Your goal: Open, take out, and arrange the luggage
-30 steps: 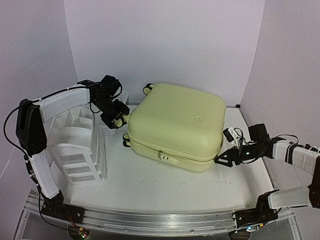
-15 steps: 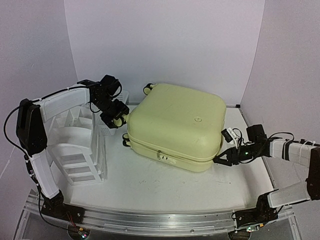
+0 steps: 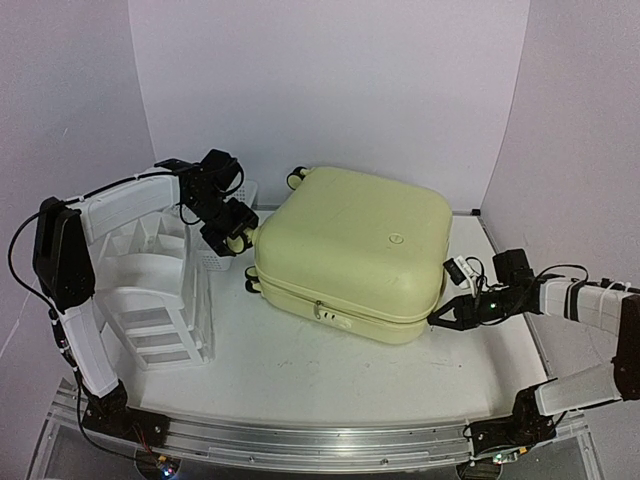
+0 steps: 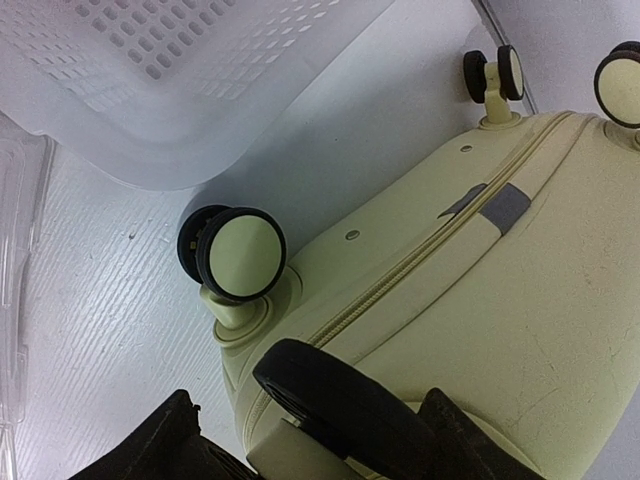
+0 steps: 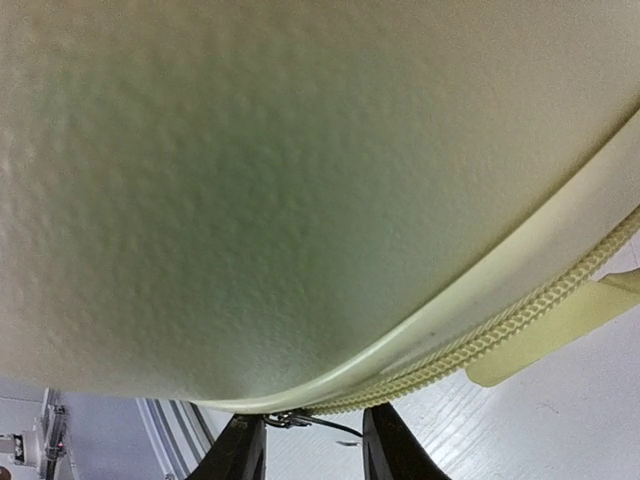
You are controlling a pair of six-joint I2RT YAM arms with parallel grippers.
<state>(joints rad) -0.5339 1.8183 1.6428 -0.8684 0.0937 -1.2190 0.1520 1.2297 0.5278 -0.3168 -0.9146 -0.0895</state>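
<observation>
The pale-yellow luggage [image 3: 350, 250] lies flat and zipped shut in the middle of the table. My left gripper [image 3: 232, 238] is at its left front corner. In the left wrist view, this gripper [image 4: 310, 430] straddles a black wheel [image 4: 340, 400], with a gap showing beside the left finger. My right gripper [image 3: 437, 320] is at the luggage's right front corner, low by the zipper seam [image 5: 520, 320]. Its fingers [image 5: 312, 445] stand narrowly apart, with the thin metal zipper pull [image 5: 310, 422] between them. The shell [image 5: 300, 180] fills most of that view.
A white plastic drawer unit [image 3: 150, 290] lies tilted on the left. A white mesh basket [image 4: 180, 80] sits just behind the left gripper. Another wheel [image 4: 240, 255] rests on the table near the basket. Pale purple walls close in on three sides.
The right gripper's fingers have drawn closer together around the zipper pull, and the gripper sits slightly nearer the corner. The left arm and the luggage have not moved.
</observation>
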